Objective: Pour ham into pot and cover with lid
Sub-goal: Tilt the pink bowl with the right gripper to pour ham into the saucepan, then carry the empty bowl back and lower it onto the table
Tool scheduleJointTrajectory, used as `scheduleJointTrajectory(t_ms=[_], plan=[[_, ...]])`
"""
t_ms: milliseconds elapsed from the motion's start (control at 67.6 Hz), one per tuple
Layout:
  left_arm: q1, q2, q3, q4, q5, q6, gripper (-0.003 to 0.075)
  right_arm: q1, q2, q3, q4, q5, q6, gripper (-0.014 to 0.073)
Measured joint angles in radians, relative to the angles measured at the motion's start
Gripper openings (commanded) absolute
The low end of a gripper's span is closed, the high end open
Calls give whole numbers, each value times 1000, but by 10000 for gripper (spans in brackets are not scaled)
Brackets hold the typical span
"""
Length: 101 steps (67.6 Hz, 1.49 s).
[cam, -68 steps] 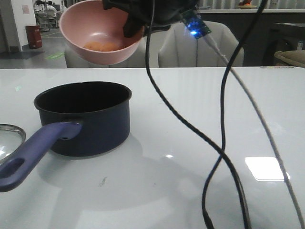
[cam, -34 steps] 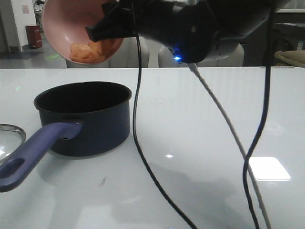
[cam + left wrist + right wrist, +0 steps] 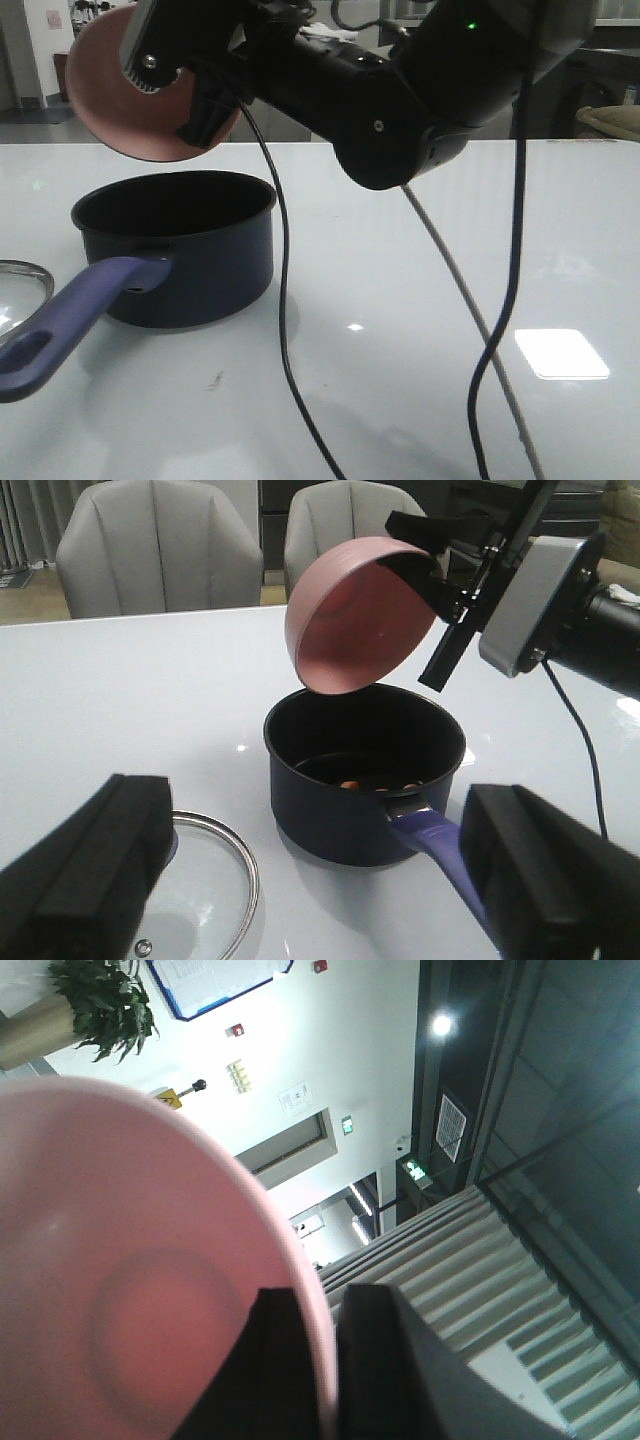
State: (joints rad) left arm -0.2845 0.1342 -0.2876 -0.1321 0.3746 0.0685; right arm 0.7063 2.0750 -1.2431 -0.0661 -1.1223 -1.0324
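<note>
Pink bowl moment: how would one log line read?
right gripper: shut on pink bowl, tipped above pot | ham: in pot | lid: on table | left gripper: open

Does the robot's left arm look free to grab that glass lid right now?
Probably yes. The left gripper is open and holds nothing, the lid lies bare on the table beside the pot, and the right gripper holding the pink bowl is higher up.

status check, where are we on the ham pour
Right gripper clamps tipped pink bowl over pot. Ham in pot. Left gripper open, lid untouched.
</note>
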Motion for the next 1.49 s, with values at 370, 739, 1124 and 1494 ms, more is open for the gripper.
scheduleJointTrajectory(t_ms=[370,739,1124,1494], plan=[[0,0,0,0,0,0,617,0,-42,0,272,195,852,144],[0,0,0,0,0,0,617,-41,-261,0,289,907,961,144],[0,0,0,0,0,0,617,-300,-388,0,287,1494,965,144],[0,0,2,0,0,0,617,-399,-293,0,283,1736,966,148]])
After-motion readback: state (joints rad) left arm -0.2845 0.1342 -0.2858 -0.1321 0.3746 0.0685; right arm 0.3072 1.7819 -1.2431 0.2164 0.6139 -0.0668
